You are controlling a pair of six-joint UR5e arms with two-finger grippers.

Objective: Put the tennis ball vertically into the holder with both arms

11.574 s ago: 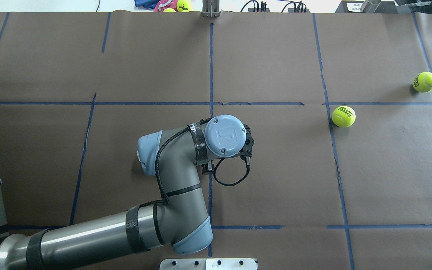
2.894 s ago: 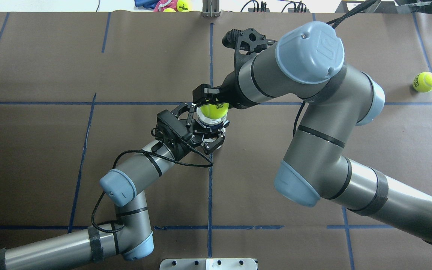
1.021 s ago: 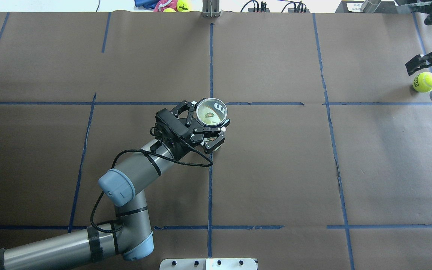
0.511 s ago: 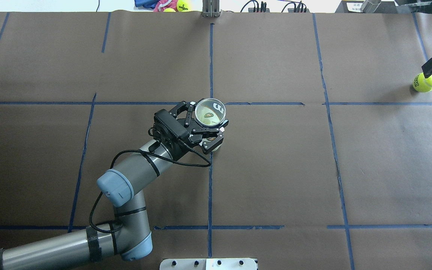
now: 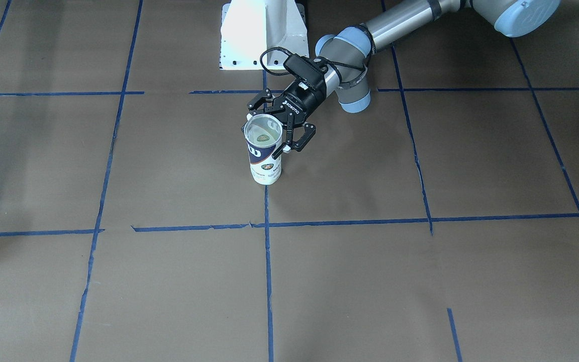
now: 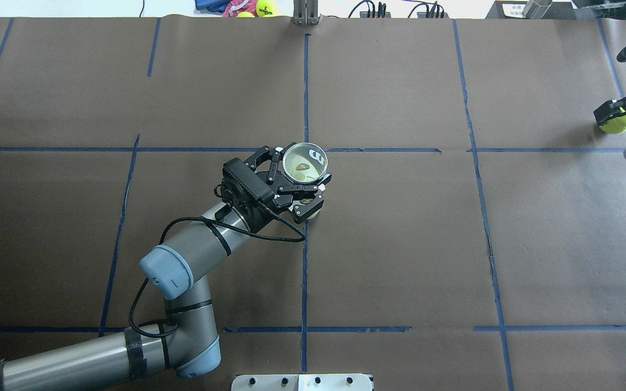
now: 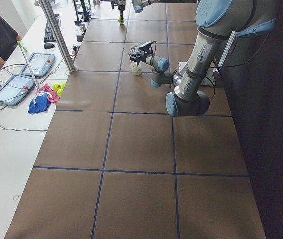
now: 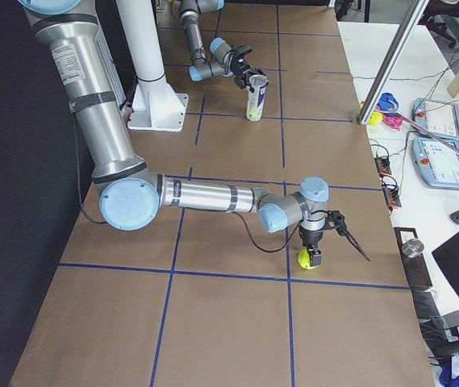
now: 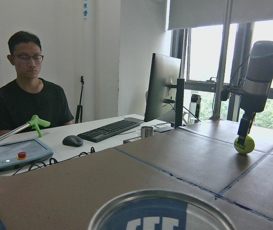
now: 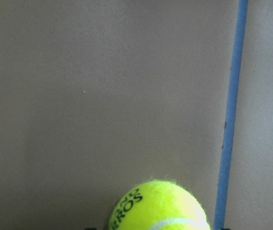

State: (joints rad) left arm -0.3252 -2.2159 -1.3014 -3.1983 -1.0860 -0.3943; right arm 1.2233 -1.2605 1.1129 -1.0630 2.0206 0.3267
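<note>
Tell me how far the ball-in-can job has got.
Done: one ball looks settled at the bottom of the upright can, which the left gripper clamps near its rim. In hand: the right gripper is down over a second ball on the table; it has not closed yet. Left: lift that ball, carry it over, drop it in.

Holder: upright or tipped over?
Upright. The holder stands on its base on the table, open mouth facing up, left gripper around it.
</note>
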